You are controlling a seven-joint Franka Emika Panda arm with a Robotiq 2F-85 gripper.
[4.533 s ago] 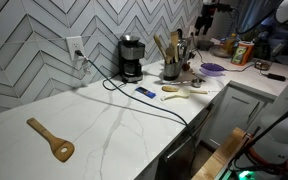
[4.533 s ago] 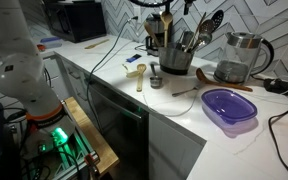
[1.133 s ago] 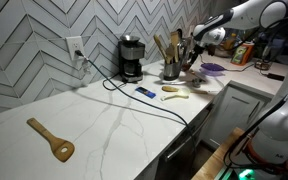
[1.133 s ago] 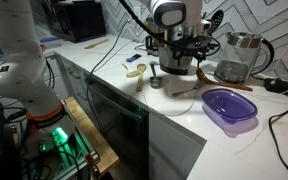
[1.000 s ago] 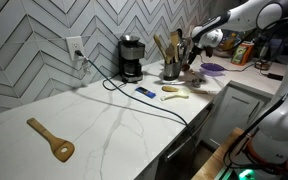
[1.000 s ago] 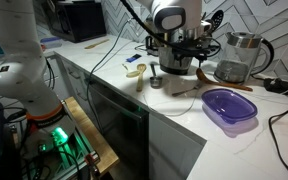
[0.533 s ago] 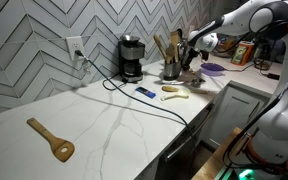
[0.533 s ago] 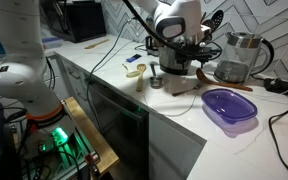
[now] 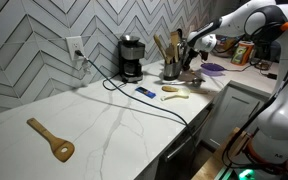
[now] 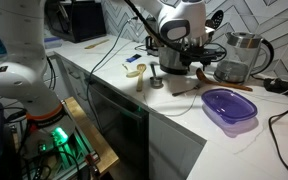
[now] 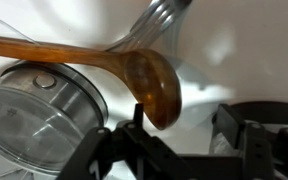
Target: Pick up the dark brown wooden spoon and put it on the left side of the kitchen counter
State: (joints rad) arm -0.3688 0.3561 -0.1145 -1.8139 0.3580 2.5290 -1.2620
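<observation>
In an exterior view the arm reaches in over the far end of the white marble bench, its claw low beside the utensil crock. A coffee maker stands by the wall, and a tan spatula lies well apart at the near end.

In an exterior view from the opposite end, the claw hangs between the crock and the kettle. A reddish-brown patch just beneath it looks to be the dark brown wooden spoon. A purple bowl sits nearer the bench edge.

In the wrist view the claw is spread wide and grips nothing. The spoon's oval bowl lies on the bench just ahead of the gap between the fingers — whether they touch it cannot be told. Its handle runs off to the upper left, over a round shiny vessel, and a metal utensil lies beyond it.
</observation>
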